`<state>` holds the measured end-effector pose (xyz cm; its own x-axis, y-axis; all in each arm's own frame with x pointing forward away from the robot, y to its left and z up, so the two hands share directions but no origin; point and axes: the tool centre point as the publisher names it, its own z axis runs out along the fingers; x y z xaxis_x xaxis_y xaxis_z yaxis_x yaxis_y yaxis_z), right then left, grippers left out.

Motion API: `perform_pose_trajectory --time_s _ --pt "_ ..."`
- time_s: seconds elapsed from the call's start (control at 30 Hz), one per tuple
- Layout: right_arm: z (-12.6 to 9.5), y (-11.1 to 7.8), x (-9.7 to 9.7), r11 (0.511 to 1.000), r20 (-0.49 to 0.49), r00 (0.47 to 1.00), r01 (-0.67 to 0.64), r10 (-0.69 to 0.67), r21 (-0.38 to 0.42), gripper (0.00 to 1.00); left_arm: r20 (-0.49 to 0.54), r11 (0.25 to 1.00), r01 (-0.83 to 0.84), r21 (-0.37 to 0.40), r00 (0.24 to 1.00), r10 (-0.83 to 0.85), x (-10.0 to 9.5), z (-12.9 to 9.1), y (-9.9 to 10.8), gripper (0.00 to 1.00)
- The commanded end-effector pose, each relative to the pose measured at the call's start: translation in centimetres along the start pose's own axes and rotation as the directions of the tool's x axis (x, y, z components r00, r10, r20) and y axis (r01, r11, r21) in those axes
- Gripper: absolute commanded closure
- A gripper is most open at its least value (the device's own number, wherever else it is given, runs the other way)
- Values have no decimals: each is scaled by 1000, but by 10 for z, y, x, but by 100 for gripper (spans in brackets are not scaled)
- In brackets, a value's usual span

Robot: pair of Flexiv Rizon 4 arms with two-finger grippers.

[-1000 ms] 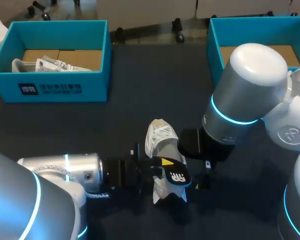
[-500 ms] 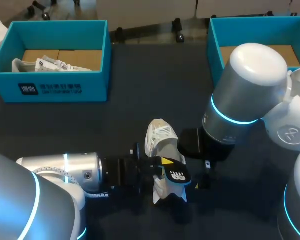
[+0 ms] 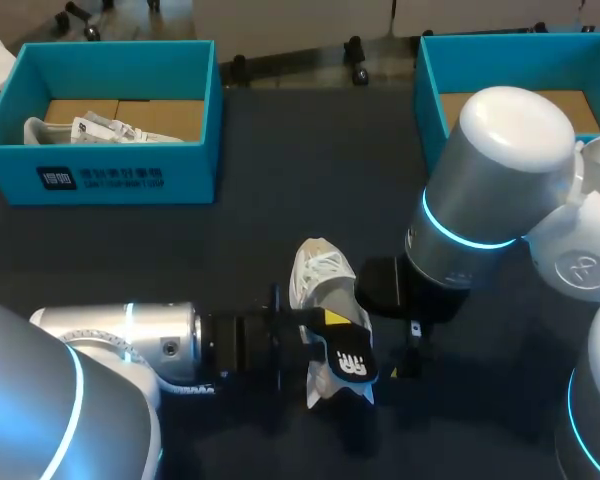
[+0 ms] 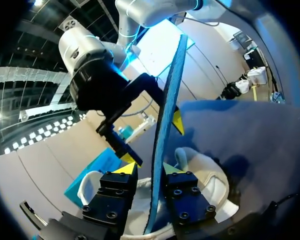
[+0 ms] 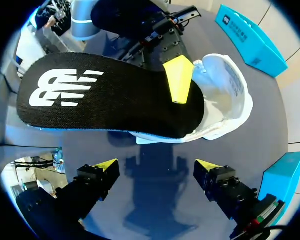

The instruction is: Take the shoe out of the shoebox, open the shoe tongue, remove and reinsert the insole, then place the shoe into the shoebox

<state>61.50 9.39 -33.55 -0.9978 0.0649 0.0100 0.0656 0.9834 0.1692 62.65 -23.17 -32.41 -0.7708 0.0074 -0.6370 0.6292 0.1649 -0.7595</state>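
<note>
The white shoe (image 3: 322,285) stands on its sole on the dark table, toe toward the far edge. Its black insole (image 3: 348,358) with a white logo sticks out of the heel opening. My left gripper (image 3: 318,332) comes in from the left at the heel. In the left wrist view the insole (image 4: 165,125) stands edge-on between the fingers (image 4: 121,180), against one and with a gap to the other, so the left gripper (image 4: 149,169) is open. My right gripper (image 5: 155,169) is open wide just short of the insole (image 5: 105,97) and shoe (image 5: 225,95), holding nothing.
A teal shoebox (image 3: 110,175) at the back left holds another white shoe and paper. A second teal shoebox (image 3: 430,90) stands at the back right, partly behind my right arm. Bare dark table lies between the boxes and the shoe.
The left gripper's fingers have parted from the insole. The insole's free end has sagged slightly toward the table. The right arm has not moved.
</note>
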Motion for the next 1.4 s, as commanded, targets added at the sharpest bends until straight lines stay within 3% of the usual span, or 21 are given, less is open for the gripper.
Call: perform_pose_trajectory --time_s 0.03,0.33,0.43,0.77,1.13,1.4 --pt "2 0 1 1000 2 1000 -1 1 -1 0 -10 1000 -6 18 1000 6 -1 -8 -4 72" --pt "2 0 1 1000 2 1000 -1 1 -1 0 -21 998 -20 62 1000 21 0 -7 -19 80" --pt "2 0 1 1000 2 1000 -1 1 -1 0 -29 997 -31 64 999 33 1 -7 -19 100" --pt "2 0 1 1000 2 1000 -1 1 -1 0 -25 993 -102 52 994 104 3 -3 -4 100" --pt "2 0 1 1000 2 1000 -1 1 -1 0 -22 991 -127 -31 992 126 -1 4 17 100" --pt "2 0 1 1000 2 1000 -1 1 -1 0 -48 992 -123 -38 992 121 4 2 21 100"
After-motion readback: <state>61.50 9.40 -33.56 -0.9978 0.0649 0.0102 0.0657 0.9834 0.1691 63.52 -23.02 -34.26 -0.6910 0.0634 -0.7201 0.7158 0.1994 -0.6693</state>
